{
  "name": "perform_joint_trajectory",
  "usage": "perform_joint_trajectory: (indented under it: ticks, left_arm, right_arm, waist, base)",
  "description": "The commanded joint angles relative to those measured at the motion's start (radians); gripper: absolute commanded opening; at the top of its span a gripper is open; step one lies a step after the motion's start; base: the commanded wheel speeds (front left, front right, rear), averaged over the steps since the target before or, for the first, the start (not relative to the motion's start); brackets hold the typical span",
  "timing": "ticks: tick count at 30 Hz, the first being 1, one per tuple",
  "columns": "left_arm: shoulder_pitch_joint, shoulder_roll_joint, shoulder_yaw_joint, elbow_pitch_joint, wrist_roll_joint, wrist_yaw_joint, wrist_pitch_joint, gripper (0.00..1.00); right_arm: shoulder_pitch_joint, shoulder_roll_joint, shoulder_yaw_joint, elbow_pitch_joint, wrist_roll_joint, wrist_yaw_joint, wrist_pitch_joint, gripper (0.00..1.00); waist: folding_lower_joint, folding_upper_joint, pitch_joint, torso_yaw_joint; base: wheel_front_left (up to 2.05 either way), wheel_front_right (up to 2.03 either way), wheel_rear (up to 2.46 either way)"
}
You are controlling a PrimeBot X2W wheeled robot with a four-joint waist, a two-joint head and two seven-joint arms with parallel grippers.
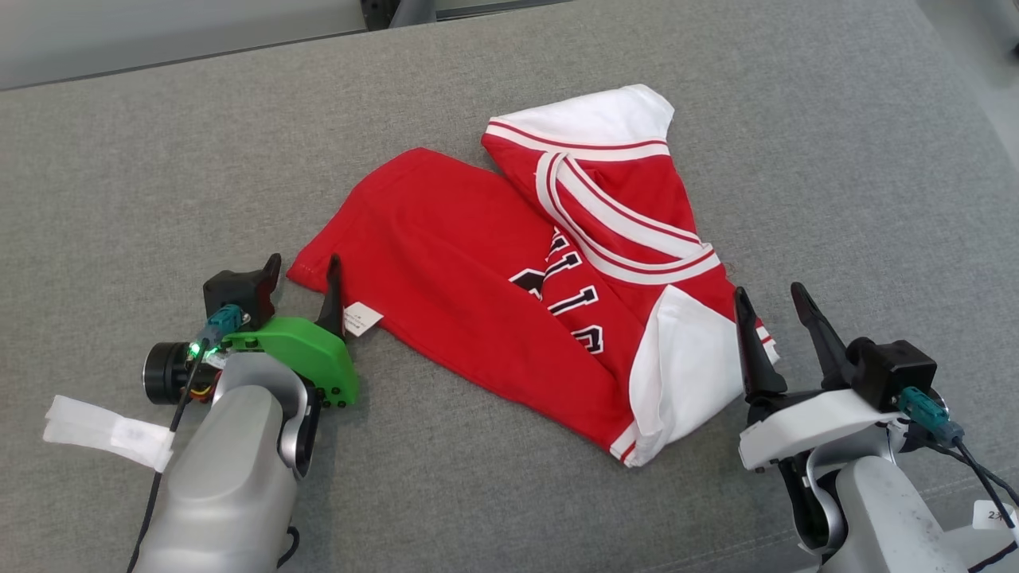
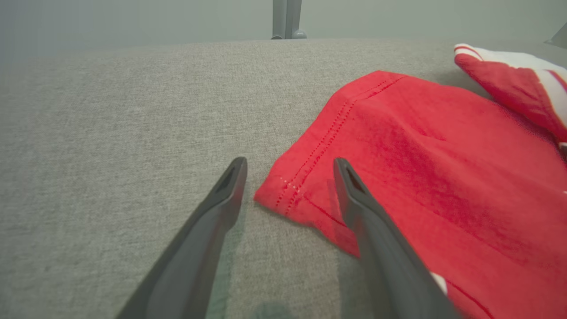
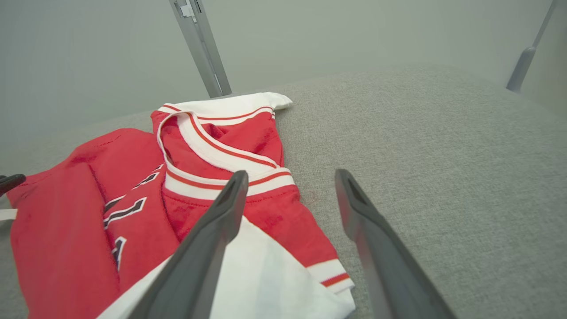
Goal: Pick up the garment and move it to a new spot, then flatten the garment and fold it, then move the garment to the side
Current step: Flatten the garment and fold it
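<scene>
The garment is a red jersey with white sleeves, striped trim and dark lettering, lying partly folded in the middle of the grey padded surface. My left gripper is open at its near-left hem corner, one finger over the red cloth, the other over bare grey fabric. My right gripper is open at the jersey's near-right white sleeve; its left finger lies over the sleeve and its right finger over the bare surface. Nothing is held by either one.
The grey padded surface stretches all around the jersey, with its far edge near the top of the head view. A white tape strip hangs by my left forearm. Metal posts stand beyond the far edge.
</scene>
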Motion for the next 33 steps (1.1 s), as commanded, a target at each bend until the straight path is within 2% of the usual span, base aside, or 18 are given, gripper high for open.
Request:
perform_joint_trajectory:
  ticks: [1, 3, 9, 16, 29, 33]
  left_arm:
    - [-0.015, 0.004, 0.011, 0.019, 0.013, -0.009, 0.000, 0.52]
    - [-0.019, 0.002, 0.015, 0.042, 0.021, -0.019, 0.000, 0.00]
    - [-0.015, -0.005, 0.041, 0.060, 0.033, -0.030, 0.000, 0.00]
    - [0.044, 0.012, 0.143, -0.073, 0.059, 0.020, 0.000, 0.00]
    - [0.342, -0.014, 0.364, -0.226, 0.105, 0.071, 0.000, 0.00]
    - [0.428, -0.031, 0.394, -0.237, 0.126, 0.056, 0.000, 0.00]
  right_arm:
    - [-0.013, -0.003, -0.002, -0.005, -0.011, 0.000, 0.000, 1.00]
    - [-0.014, -0.003, -0.004, -0.008, -0.014, 0.000, 0.000, 1.00]
    - [-0.007, -0.003, -0.022, -0.010, -0.022, 0.000, 0.000, 1.00]
    - [0.000, -0.004, -0.032, -0.009, -0.014, 0.000, 0.000, 1.00]
    - [0.056, -0.004, -0.031, 0.019, 0.007, 0.000, 0.000, 1.00]
    - [0.075, -0.004, -0.027, 0.027, 0.008, 0.000, 0.000, 1.00]
  waist:
    - [0.0000, -0.0001, 0.010, -0.009]
    - [0.0000, -0.0001, 0.013, -0.011]
    - [0.0000, -0.0001, 0.011, 0.001]
    - [0.0000, -0.0001, -0.012, 0.038]
    - [0.0000, -0.0001, -0.142, 0.150]
    - [0.0000, -0.0001, -0.175, 0.170]
  base:
    - [0.00, 0.00, 0.00]
    - [0.00, 0.00, 0.00]
    - [0.00, 0.00, 0.00]
    - [0.00, 0.00, 0.00]
    - [0.00, 0.00, 0.00]
    - [0.00, 0.00, 0.00]
